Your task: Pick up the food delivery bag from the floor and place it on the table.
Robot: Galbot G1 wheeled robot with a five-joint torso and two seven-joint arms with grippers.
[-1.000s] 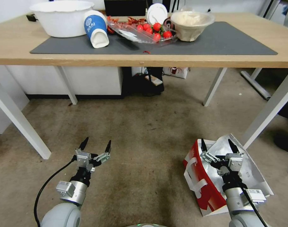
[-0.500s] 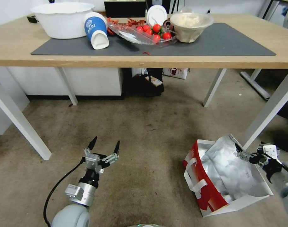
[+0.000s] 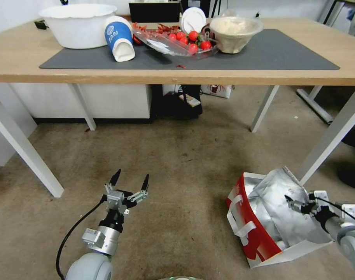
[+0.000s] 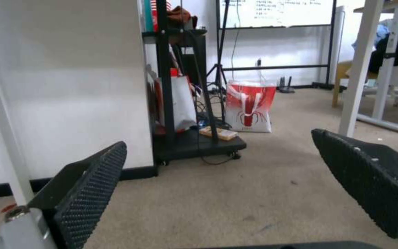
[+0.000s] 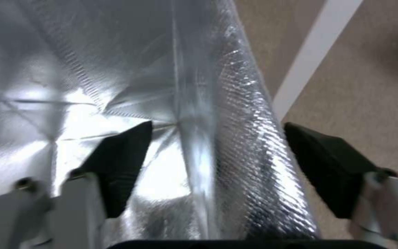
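The food delivery bag (image 3: 259, 233), red and white with silver foil lining and white strap handles, stands open on the floor (image 3: 185, 167) at the lower right. My right gripper (image 3: 293, 202) reaches in from the bag's right side. It is open, and in the right wrist view the gripper (image 5: 217, 138) has one finger on each side of the bag's upright foil wall (image 5: 199, 86). My left gripper (image 3: 130, 182) hangs open over bare floor to the left, holding nothing. The table (image 3: 185, 76) stands ahead with a dark grey mat (image 3: 286, 52).
On the mat are a white basin (image 3: 74, 23), a tipped blue-and-white cup (image 3: 119, 37), a clear tray of tomatoes (image 3: 177, 39) and a lidded bowl (image 3: 235, 31). A white table leg (image 3: 333, 134) stands just behind the bag. Under the table sit a black cart (image 4: 194, 145) and another red-and-white bag (image 4: 249, 107).
My right arm swung from above the bag out to its right side, then dropped well down toward the foil wall. The left gripper shifted a little to the right.
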